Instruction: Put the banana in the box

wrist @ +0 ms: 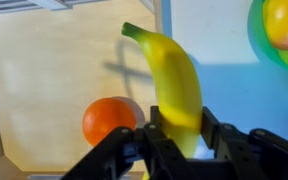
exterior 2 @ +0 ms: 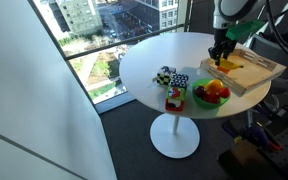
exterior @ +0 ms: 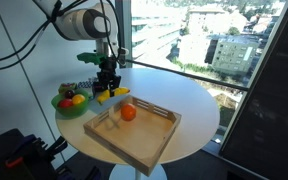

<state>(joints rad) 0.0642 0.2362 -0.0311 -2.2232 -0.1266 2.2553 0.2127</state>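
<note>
The yellow banana [wrist: 174, 85] is clamped between my gripper's fingers [wrist: 176, 128] in the wrist view. In both exterior views the gripper [exterior: 107, 88] [exterior 2: 220, 57] hangs at the edge of the light wooden box [exterior: 152, 140] [exterior 2: 262, 68], holding the banana [exterior: 111, 96] [exterior 2: 227, 65] low over the box's rim beside the green bowl. An orange fruit [exterior: 128, 113] [wrist: 109, 120] lies inside the box [wrist: 44, 80], just left of the banana in the wrist view.
A green bowl [exterior: 68, 106] [exterior 2: 210, 100] of mixed fruit stands on the round white table [exterior: 194, 100] [exterior 2: 154, 60] next to the box. Small toys [exterior 2: 173, 88] lie near the table's edge. Windows border the table.
</note>
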